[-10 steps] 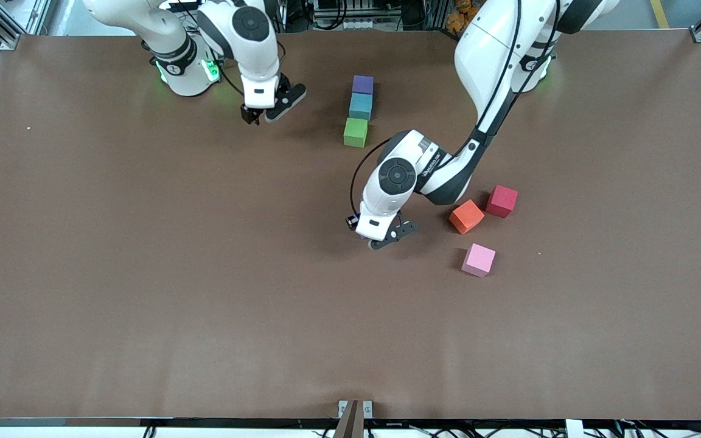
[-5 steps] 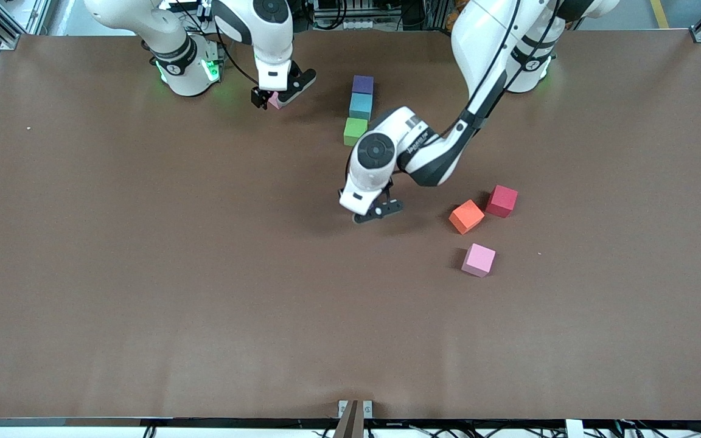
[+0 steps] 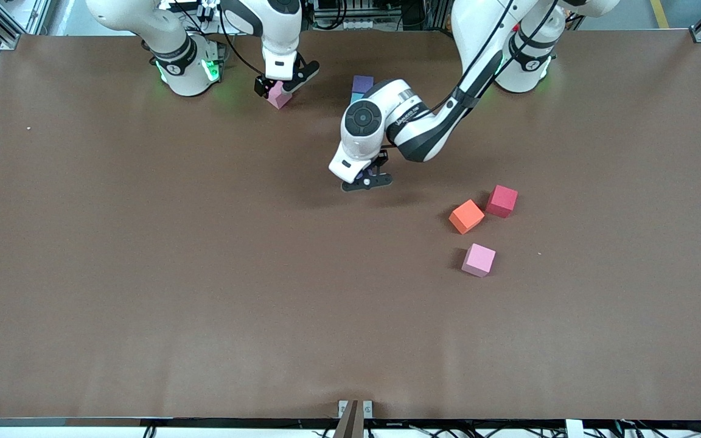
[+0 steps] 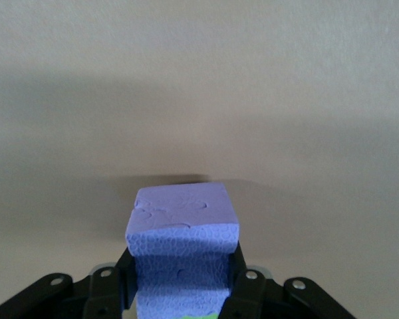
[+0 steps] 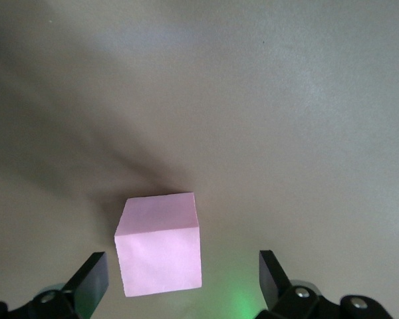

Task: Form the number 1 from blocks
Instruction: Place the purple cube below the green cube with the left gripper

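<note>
Here the left gripper (image 3: 367,178) hangs above bare table (image 3: 143,274), its fingers (image 4: 243,286) clamped on a purple block (image 4: 183,249). In the left wrist view the block sits between the two black pads, its top face clear of them, and a sliver of green shows at its lowest edge. From the front the held block is almost wholly hidden under the wrist.

Just above that wrist in the front view, a second purple block (image 3: 362,83) stands near the arms' bases, with a light blue block (image 3: 355,97) touching it on the side nearer the front camera; only a corner of the blue one shows past the left arm. The green block cannot be seen from the front.

The right gripper (image 3: 279,85) is close to its own base, directly over a pink block (image 3: 278,95) that rests on the table. The right wrist view shows its fingers (image 5: 90,282) spread wide, one on either side of that pink block (image 5: 159,252), neither touching it.

Toward the left arm's end of the table lie three loose blocks. An orange block (image 3: 466,216) and a red block (image 3: 501,201) sit just beside each other, corners nearly meeting, the red one slightly farther from the front camera. A second pink block (image 3: 478,260) lies near them, nearer to the front camera and apart from both.
</note>
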Available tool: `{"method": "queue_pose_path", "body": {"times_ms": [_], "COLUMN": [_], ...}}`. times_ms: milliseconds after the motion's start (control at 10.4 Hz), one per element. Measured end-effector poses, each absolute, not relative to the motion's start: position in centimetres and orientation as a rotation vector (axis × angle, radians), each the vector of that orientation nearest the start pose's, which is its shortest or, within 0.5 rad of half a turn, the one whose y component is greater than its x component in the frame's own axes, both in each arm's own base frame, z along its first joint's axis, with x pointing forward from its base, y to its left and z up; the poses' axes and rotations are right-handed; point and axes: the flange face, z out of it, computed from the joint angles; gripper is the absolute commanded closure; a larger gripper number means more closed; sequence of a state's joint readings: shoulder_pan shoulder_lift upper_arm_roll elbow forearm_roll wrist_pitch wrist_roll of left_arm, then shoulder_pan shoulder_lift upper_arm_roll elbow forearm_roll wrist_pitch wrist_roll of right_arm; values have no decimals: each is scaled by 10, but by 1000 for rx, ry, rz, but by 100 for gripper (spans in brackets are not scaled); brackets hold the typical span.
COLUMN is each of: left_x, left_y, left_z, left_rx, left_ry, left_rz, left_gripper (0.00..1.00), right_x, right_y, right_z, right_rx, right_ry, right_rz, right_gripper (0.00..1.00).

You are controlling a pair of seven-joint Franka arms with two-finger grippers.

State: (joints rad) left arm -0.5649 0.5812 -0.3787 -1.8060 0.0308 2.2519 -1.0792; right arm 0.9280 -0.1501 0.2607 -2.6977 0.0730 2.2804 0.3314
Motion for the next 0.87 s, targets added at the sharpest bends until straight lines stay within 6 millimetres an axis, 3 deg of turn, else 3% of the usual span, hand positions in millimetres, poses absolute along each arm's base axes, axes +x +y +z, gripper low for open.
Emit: {"method": "queue_pose_path", "body": {"times_ms": [289,868], "left_x": [376,321], "left_y": [-516,-530], "left_z": [226,208], "left_rx": [-3143,-3174], "left_ry": [-216,12], "left_rz": [335,275], "left_gripper": [100,100], "right_x": [138,138], "right_y": [346,345], "right_z": [251,249], "right_rx": [-3063,-3073], "right_ry": [-1260,-1248], "right_rz": [361,371], "right_gripper": [0,0]}}
